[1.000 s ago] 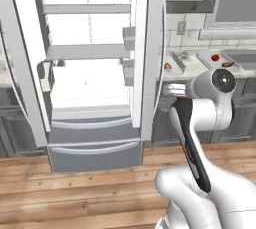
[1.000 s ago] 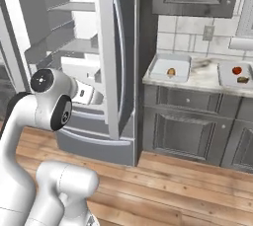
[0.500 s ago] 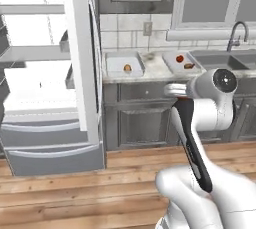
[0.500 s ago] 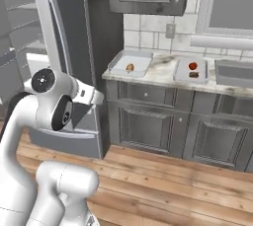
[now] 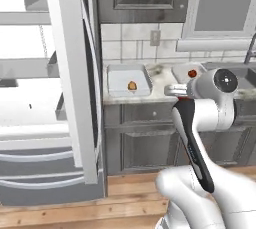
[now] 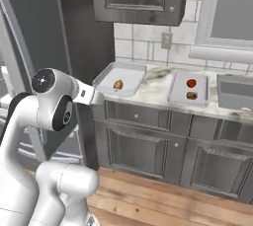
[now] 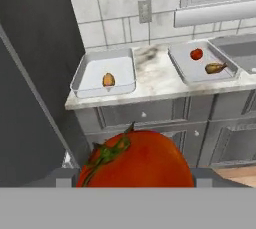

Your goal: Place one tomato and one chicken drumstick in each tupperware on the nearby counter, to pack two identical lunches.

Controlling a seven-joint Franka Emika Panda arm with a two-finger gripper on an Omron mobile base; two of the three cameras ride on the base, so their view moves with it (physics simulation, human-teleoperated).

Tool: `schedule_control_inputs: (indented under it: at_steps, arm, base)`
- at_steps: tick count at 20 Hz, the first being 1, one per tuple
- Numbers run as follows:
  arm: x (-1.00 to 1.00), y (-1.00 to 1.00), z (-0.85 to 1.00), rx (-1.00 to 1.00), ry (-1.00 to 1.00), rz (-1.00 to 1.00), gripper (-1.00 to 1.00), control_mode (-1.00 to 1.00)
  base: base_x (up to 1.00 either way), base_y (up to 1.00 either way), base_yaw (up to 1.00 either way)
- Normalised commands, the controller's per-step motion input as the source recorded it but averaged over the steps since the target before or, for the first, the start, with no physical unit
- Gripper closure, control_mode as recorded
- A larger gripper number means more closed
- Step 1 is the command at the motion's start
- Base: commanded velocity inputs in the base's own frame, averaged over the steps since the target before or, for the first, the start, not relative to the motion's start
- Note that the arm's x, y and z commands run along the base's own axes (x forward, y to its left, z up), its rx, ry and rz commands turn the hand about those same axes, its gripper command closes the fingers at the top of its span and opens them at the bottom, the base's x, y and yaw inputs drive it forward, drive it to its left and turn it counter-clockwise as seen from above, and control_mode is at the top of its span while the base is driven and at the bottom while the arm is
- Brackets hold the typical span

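Gripper (image 7: 131, 185) clamped on a tomato (image 7: 136, 159), well short of the left tub (image 7: 104, 75) on the counter (image 7: 152, 80); dropping it in the full right tub (image 7: 202, 63) would unbalance the lunches.

No lettering, label, brand, number or sign can be read anywhere here, not on the dark grey panelled cabinet doors (image 6: 143, 151), not on the white tiled wall (image 7: 117, 25), and not on the white marble-look surface (image 7: 155, 78) either.
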Motion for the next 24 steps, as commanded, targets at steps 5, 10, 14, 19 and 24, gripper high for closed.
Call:
schedule_control_inputs:
  at_steps: [5, 10, 14, 19, 24]
  arm:
    - [0.00, 0.00, 0.00, 0.00, 0.00, 0.00, 1.00, 1.00]
    - [0.00, 0.00, 0.00, 0.00, 0.00, 0.00, 1.00, 1.00]
    - [0.00, 0.00, 0.00, 0.00, 0.00, 0.00, 1.00, 1.00]
    - [0.00, 0.00, 0.00, 0.00, 0.00, 0.00, 1.00, 1.00]
    - [0.03, 0.00, -0.13, 0.00, 0.01, 0.00, 1.00, -1.00]
  base:
    - [1.00, -0.14, 0.07]
    - [1.00, -0.16, 0.05]
    - [0.97, -0.13, 0.05]
    - [0.53, -0.01, 0.02]
    - [0.05, 0.00, 0.00]
